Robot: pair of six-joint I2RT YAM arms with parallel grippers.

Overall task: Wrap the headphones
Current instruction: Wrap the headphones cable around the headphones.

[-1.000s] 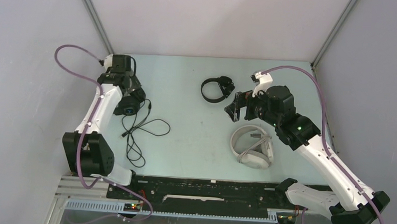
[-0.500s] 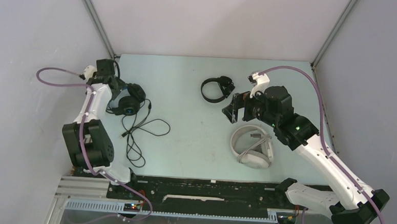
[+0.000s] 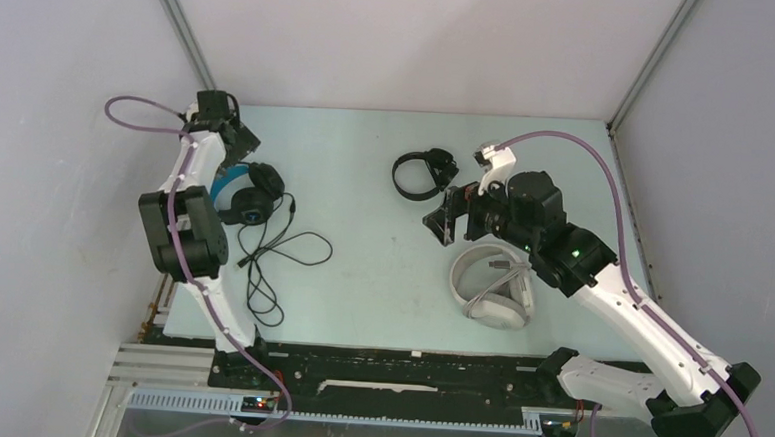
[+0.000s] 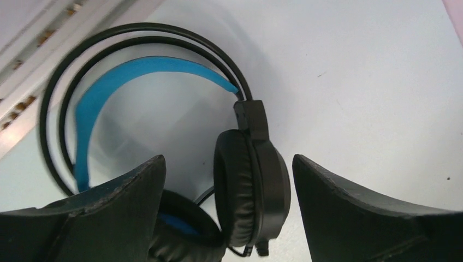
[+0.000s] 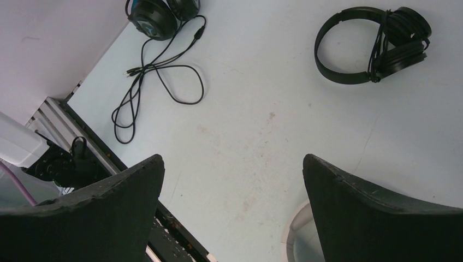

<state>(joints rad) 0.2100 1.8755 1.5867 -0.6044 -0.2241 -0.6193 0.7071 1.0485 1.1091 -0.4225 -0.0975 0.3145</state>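
Note:
The bulky black headphones with blue lining (image 3: 251, 197) lie at the far left, their black cable (image 3: 273, 255) loose on the table in front of them. My left gripper (image 3: 235, 142) is open just behind them. In the left wrist view one earcup (image 4: 252, 191) stands between my open fingers (image 4: 226, 159), with gaps on both sides. The small black on-ear headphones (image 3: 421, 173) lie at the back middle. The white over-ear headphones (image 3: 492, 284) lie right of centre. My right gripper (image 3: 446, 218) is open and empty, hovering between these two.
The right wrist view shows the small black headphones (image 5: 371, 49), the bulky pair (image 5: 158, 13), the loose cable (image 5: 158, 82) and a rim of the white pair (image 5: 292, 237). A black rail (image 3: 406, 370) runs along the near edge. Walls close the left and back.
My left arm has come down toward the bulky headphones, uncovering their blue band. My right gripper has drifted slightly left. The headphones have stayed in place.

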